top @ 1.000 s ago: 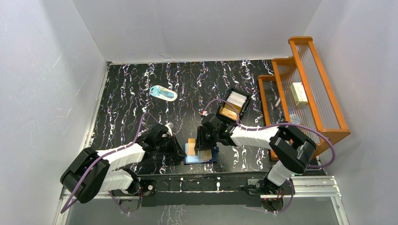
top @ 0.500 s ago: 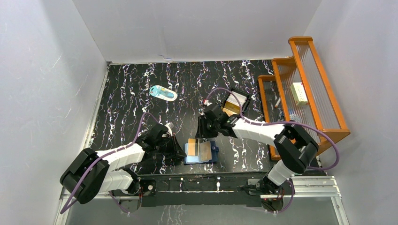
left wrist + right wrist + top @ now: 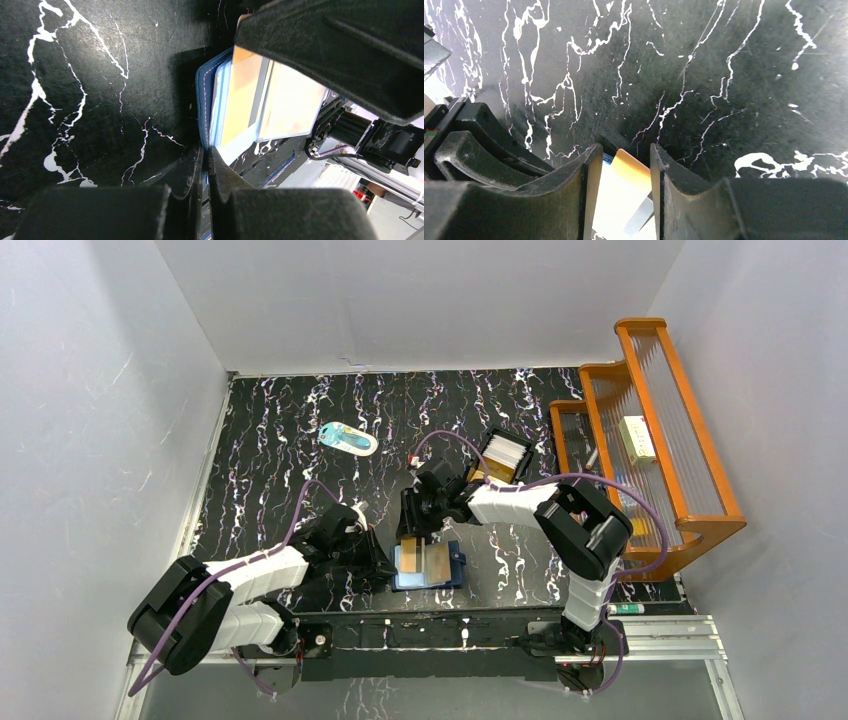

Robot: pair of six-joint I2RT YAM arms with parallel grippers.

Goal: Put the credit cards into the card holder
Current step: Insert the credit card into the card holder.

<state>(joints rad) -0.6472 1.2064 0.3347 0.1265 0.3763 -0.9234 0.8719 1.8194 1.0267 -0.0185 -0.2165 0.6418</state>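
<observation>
Right end effector [image 3: 412, 532] hangs over card holder [image 3: 452, 567]; tray [image 3: 499, 461] beyond.

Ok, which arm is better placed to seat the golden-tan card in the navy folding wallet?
Right. The right claw hangs open directly over the protruding golden-tan card; the left claw pinches the navy folding wallet, likely steadying it.

In the top view, the left gripper [image 3: 384, 563] has its fingertips in view beyond its own wrist, at the left edge of the card holder [image 3: 432, 568]. In the left wrist view, a blurred black housing [image 3: 340, 45] masks the holder's far end. In the right wrist view, the golden-tan card [image 3: 631, 161] shows only between the right gripper's [image 3: 626, 150] fingers, cut off by the bottom edge. Items on the wooden rack [image 3: 690, 430] are too small to identify.
</observation>
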